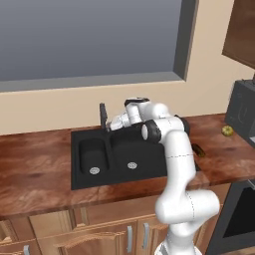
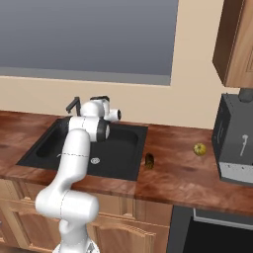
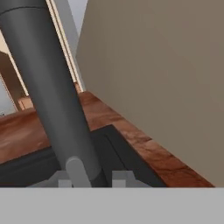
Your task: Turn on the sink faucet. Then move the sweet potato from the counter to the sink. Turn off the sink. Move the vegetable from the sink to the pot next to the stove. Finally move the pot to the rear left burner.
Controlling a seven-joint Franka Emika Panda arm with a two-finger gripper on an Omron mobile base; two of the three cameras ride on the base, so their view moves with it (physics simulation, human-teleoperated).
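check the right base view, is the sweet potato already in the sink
No, the sweet potato lies on the counter just right of the sink.

A small yellow-green fruit (image 2: 199,148) lies on the wooden counter (image 2: 188,173) (near a grey appliance (image 2: 234,143)).

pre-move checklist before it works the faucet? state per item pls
1. Hand at the faucet: ok, it sits right against the dark column in the hand view.
2. Hand closed on the faucet: cannot tell, the fingertips are near its base but contact isn't clear.
3. Water running: not ok, no stream visible into the sink.
4. Sweet potato on the counter, right of the sink: ok.
5. Basin free for the vegetable: ok, both bowls look bare.
6. Pot location: cannot tell.
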